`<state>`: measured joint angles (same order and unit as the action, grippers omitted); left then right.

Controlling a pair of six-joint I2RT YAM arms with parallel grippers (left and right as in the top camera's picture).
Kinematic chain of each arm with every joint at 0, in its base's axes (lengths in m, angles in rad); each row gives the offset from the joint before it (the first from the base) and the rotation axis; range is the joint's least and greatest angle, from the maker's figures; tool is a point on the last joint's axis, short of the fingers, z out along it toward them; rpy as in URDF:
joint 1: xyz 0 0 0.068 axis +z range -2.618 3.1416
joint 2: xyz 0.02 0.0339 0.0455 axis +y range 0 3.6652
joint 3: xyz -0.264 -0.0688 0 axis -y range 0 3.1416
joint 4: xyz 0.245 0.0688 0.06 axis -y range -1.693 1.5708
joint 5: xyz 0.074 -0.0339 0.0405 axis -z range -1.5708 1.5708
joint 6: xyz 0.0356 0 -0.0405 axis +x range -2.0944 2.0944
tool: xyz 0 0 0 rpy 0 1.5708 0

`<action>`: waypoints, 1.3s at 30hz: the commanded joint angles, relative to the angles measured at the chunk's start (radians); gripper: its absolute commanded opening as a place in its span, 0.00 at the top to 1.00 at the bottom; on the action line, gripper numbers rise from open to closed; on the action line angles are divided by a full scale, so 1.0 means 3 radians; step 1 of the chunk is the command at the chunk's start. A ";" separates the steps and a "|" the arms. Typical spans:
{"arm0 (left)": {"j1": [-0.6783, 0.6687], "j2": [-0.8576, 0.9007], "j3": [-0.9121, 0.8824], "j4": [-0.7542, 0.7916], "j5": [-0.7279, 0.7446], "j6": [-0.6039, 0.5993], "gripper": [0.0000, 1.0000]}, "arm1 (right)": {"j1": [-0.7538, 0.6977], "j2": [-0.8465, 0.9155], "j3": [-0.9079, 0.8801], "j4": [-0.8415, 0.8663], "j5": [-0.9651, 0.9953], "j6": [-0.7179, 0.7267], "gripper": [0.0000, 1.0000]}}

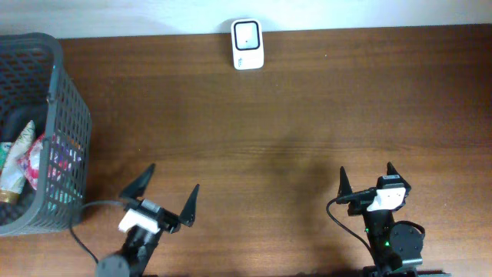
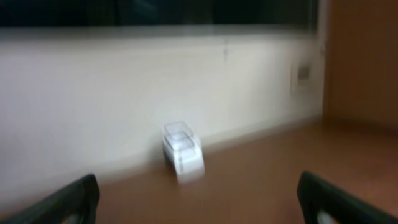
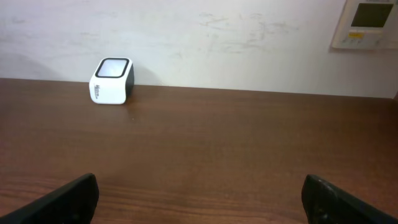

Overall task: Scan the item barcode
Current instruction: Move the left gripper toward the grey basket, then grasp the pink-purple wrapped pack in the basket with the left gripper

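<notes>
The white barcode scanner (image 1: 247,44) with a dark window stands at the table's far edge, against the wall. It shows blurred in the left wrist view (image 2: 182,151) and sharp in the right wrist view (image 3: 112,80). Packaged items (image 1: 23,158) lie inside the grey mesh basket (image 1: 71,115) at the left. My left gripper (image 1: 174,177) (image 2: 199,205) is open and empty near the front edge, just right of the basket. My right gripper (image 1: 366,169) (image 3: 202,202) is open and empty at the front right. Both face the wall.
The basket takes up the table's left edge. Brown wooden tabletop (image 1: 292,131) lies between the grippers and the scanner. A wall control panel (image 3: 367,25) hangs at the upper right in the right wrist view.
</notes>
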<state>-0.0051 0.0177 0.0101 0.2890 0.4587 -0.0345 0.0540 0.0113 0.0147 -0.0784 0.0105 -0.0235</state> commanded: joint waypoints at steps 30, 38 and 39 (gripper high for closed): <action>0.1726 0.5509 0.7493 -0.5352 -0.1348 -0.0581 0.01 | -0.0006 -0.0013 -0.0031 -0.0006 0.0006 0.0008 0.01; 0.2131 0.6177 0.7492 -0.5833 -0.1643 -0.0581 0.01 | -0.0006 -0.0013 -0.0031 -0.0006 0.0006 0.0008 0.01; 0.2131 0.6331 0.7492 -0.5845 -0.1644 -0.0582 0.01 | -0.0006 -0.0013 -0.0031 -0.0006 0.0006 0.0008 0.01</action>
<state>0.6300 1.8378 2.2524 -1.4555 0.0002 -0.1967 0.0540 0.0139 0.0147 -0.0776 0.0109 -0.0235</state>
